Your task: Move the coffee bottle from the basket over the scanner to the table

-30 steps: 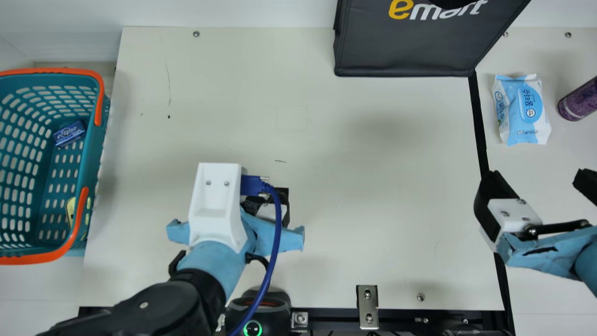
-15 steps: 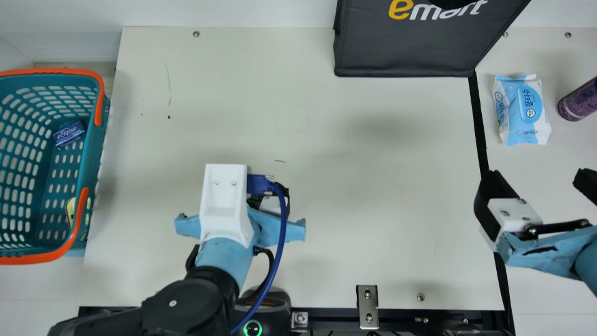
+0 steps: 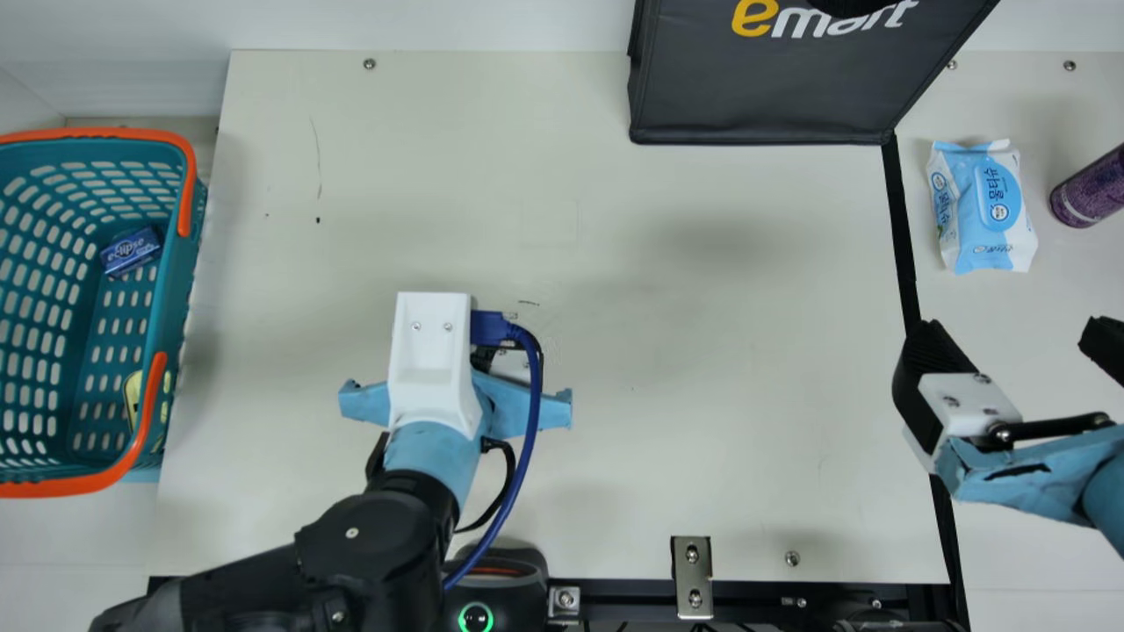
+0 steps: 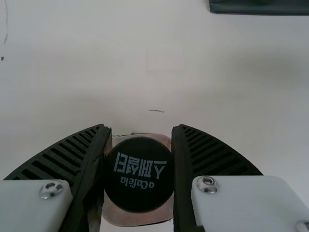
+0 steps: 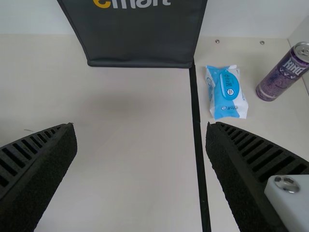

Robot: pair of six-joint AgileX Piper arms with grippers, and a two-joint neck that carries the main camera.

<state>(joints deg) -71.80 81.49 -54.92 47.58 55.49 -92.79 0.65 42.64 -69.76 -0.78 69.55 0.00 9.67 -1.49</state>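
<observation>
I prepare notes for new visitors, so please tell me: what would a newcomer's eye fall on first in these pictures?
Probably the teal basket with orange handles, at the main view's left edge. Next, perhaps the black-capped coffee bottle held in the left gripper, seen in the left wrist view. The large dark bag at the main view's top also stands out.

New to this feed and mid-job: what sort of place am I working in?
Probably a mock store checkout: a shopping basket, a scanner at the table's edge, and a shopping bag.
</observation>
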